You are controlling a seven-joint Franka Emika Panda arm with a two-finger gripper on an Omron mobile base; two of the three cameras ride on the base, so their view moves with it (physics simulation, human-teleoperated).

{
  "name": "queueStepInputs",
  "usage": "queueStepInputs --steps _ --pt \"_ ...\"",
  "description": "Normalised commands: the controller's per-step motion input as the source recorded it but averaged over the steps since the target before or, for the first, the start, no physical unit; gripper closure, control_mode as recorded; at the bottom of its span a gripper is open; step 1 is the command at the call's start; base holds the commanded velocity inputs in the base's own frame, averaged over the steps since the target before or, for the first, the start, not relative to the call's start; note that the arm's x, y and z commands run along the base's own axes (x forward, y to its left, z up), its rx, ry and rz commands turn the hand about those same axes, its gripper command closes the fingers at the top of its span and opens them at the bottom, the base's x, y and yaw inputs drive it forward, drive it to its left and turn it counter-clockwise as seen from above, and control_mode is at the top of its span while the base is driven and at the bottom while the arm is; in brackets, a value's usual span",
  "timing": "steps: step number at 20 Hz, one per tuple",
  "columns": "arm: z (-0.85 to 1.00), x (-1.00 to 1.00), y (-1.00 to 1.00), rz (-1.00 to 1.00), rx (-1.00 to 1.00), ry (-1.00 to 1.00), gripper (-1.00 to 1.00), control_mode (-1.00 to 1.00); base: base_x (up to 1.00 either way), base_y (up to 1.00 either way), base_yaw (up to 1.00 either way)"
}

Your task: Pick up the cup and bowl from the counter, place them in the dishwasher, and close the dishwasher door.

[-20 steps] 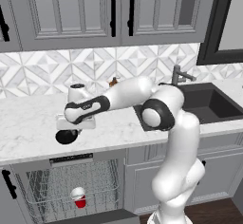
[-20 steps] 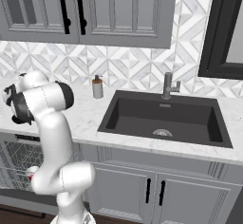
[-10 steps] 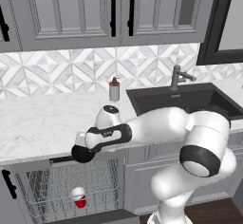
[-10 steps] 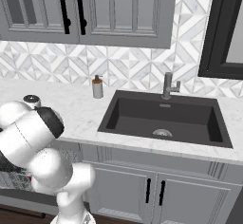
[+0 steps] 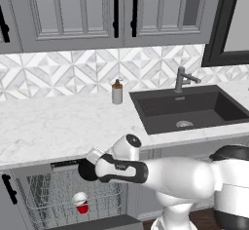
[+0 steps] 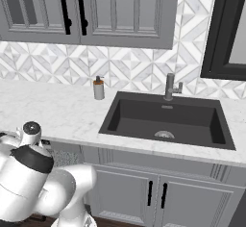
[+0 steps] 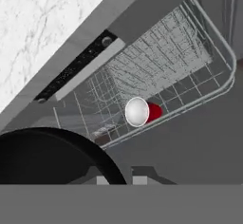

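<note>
Arm pose: the white arm folds low across the front of the counter [image 5: 53,126], its forearm reaching left so that the gripper [image 5: 89,168] hangs just below the counter edge, above the open dishwasher [image 5: 63,195]. One bowl [image 5: 86,169], black and round, sits at the gripper's end; in the hand view the bowl [image 7: 52,156] fills the lower left, directly before the fingers, which are hidden behind it, so the gripper appears to be clasping the bowl by its rim, though the contact itself cannot be seen. One cup [image 5: 80,202], red with a white rim, stands upright in the grey wire rack [image 5: 44,197]; the hand view looks down into the cup [image 7: 140,111], its pale mouth facing the camera. The dishwasher door [image 5: 97,222] lies folded down, only its upper edge visible at the bottom of the left base view. On the counter: one soap dispenser [image 5: 117,92], one dark sink [image 5: 187,108], one faucet [image 5: 182,79].
</note>
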Motion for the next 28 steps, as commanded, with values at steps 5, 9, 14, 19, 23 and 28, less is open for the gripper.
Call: queueStepInputs --steps 5,9,14,19,23,28 --pt "-0.23 -0.22 0.00 -0.41 0.28 0.08 1.00 -1.00 0.00 0.00 0.00" --pt "-0.17 -0.23 0.00 -0.42 0.29 0.17 1.00 -1.00 0.00 0.00 0.00" --pt "-0.13 -0.12 0.02 -0.33 0.15 0.22 1.00 -1.00 0.00 0.00 0.00" --pt "-0.15 0.00 0.28 -0.18 -0.02 0.44 1.00 -1.00 0.00 0.00 0.00" --pt "-0.08 0.00 0.57 -0.08 -0.05 0.38 1.00 -1.00 0.00 0.00 0.00" --pt "-0.25 0.06 0.40 -0.01 -0.09 0.15 1.00 -1.00 0.00 0.00 0.00"
